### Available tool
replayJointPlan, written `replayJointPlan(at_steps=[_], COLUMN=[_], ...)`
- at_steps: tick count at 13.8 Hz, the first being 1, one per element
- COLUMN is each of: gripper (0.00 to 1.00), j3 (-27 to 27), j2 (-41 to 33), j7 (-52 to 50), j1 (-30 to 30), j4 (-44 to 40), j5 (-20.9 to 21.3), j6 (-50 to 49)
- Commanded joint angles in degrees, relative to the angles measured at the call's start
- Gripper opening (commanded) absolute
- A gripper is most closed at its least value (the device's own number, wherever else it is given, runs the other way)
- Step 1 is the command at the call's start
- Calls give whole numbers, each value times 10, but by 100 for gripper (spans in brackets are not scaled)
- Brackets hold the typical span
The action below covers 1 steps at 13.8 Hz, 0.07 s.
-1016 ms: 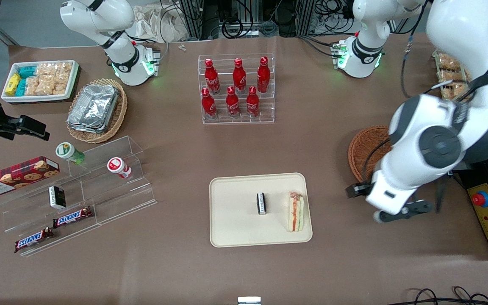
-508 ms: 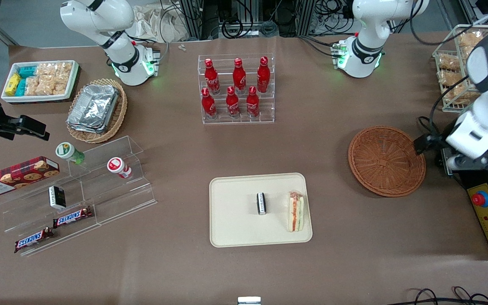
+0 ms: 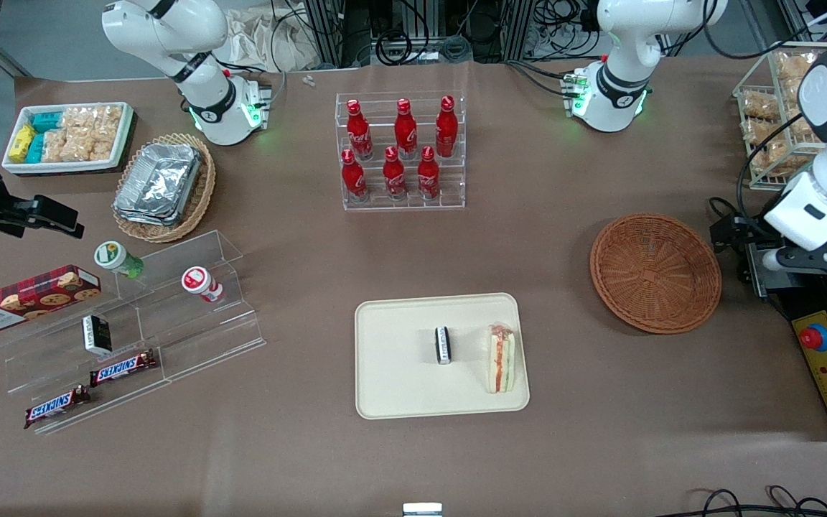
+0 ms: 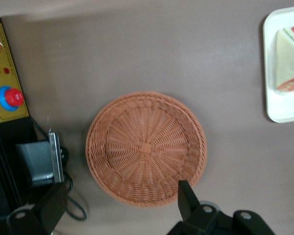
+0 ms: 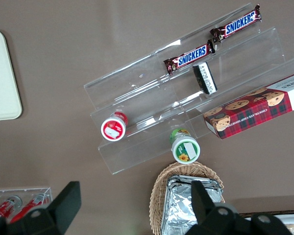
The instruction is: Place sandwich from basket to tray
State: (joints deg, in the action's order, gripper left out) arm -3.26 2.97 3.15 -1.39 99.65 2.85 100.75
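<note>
The sandwich [image 3: 501, 359] lies on the cream tray [image 3: 399, 388], close to the tray's edge that faces the working arm's end; its red, orange and green filling shows along one side. The left wrist view catches the sandwich [image 4: 290, 61] on the tray's corner [image 4: 284, 113]. The round reddish-brown basket [image 3: 655, 273] stands with nothing in it, farther from the front camera than the tray. My gripper [image 3: 805, 260] hangs high beside the basket [image 4: 146, 147], toward the working arm's end of the table. The gripper [image 4: 120, 205] is open and holds nothing.
A small black packet [image 3: 444, 345] stands on the tray beside the sandwich. A control box with a red button [image 3: 826, 359] lies under the arm. A wire rack of snacks [image 3: 772, 129], a cola bottle rack [image 3: 403, 151] and an acrylic stand [image 3: 133, 323] stand elsewhere.
My arm has drawn back from over the basket toward the working arm's end of the table, uncovering the whole basket. The sandwich and tray have not moved.
</note>
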Motion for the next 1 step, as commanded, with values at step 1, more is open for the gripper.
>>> replayJointPlan(at_steps=[1], gripper=[100], j3=[-9], j2=[58], j7=[-20], j1=[0], j4=[-95], j5=[14], j6=[-71])
